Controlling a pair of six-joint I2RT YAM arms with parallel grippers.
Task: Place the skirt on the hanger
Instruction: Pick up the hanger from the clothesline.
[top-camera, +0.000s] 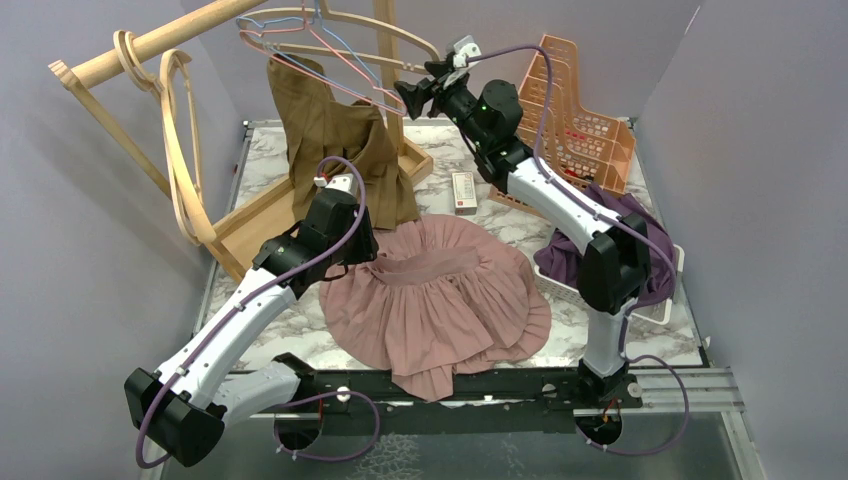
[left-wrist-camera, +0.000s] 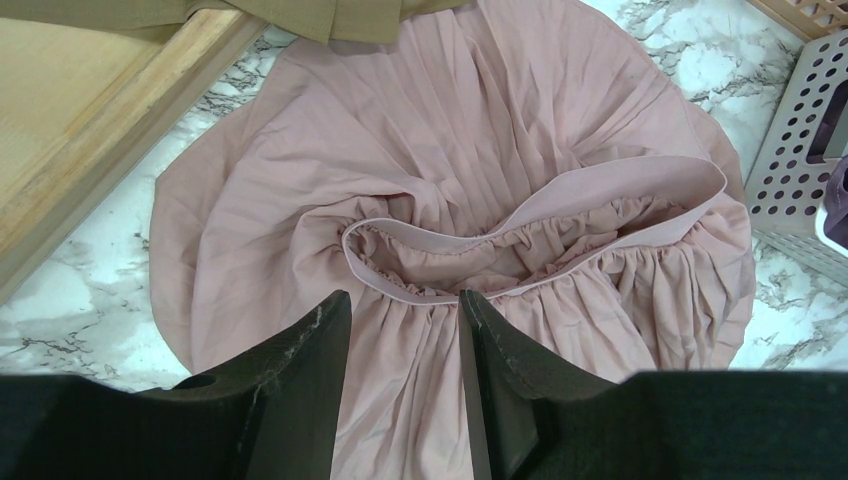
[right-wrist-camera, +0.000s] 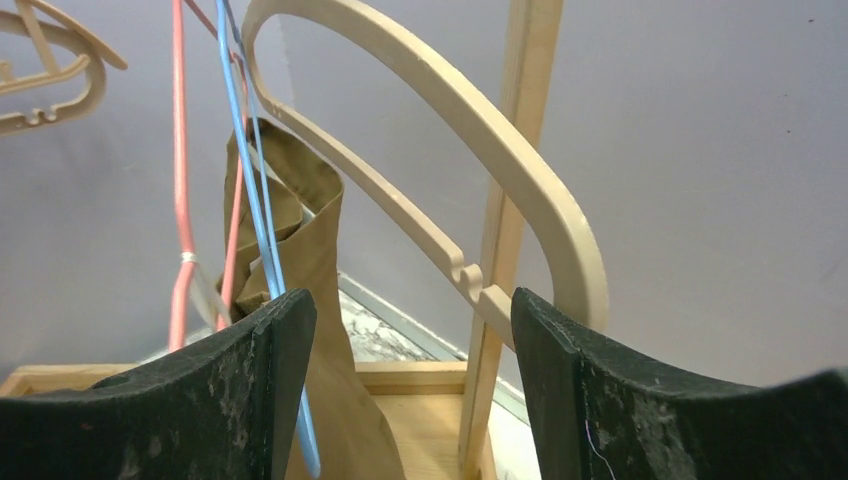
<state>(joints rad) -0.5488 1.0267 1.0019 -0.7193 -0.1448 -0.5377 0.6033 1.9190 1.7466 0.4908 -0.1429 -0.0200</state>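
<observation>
Pink skirt lies spread on the marble table, not yet on any hanger. I judge the step is taking a hanger: my left gripper hovers half-open and empty above the skirt, waiting while my right gripper moves in to grip the hanger. My right gripper is raised, wide and empty, beside the wooden hanger.

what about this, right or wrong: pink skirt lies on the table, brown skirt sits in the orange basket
Wrong on the brown skirt: it hangs on the wooden rack, not in the orange basket. The pink skirt does lie on the table. The top external view shows it.
</observation>
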